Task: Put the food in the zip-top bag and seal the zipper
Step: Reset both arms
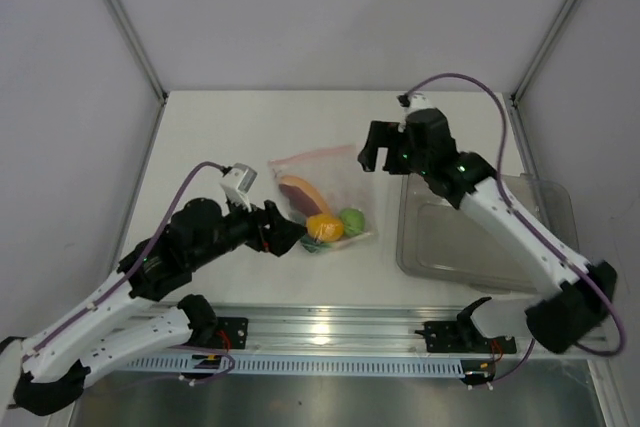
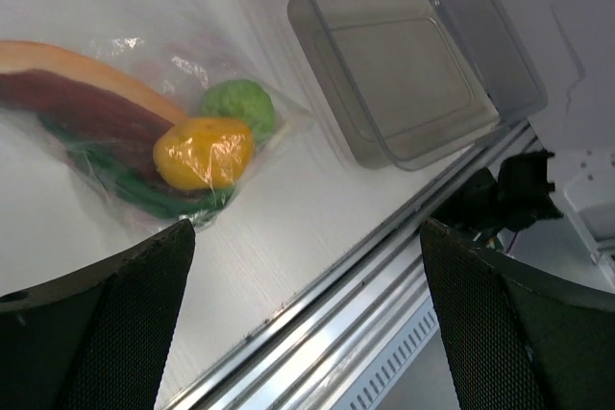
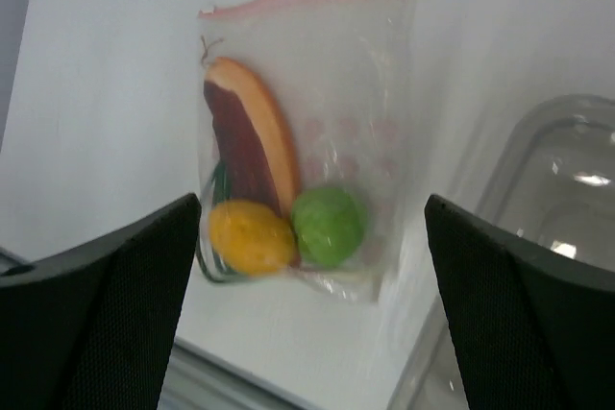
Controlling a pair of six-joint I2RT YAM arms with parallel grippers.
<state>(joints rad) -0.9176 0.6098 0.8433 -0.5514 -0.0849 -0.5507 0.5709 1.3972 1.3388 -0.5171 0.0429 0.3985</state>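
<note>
food [image 3: 279,199] fills bag [image 3: 370,74] bearing blurred, perhaps printed, marks [image 3: 351,141].

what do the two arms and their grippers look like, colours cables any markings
Both arms have white link covers with black joints: the left arm and the right arm. A purple cable loops along each. The left gripper and right gripper are black, their fingers broad with a mesh-textured face. A small green light glows on the right arm.

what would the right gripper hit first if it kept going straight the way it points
Most likely the zip-top bag, near the green round fruit inside it: both sit centred between the open fingers of the right gripper in its wrist view. Depth is unclear.
</note>
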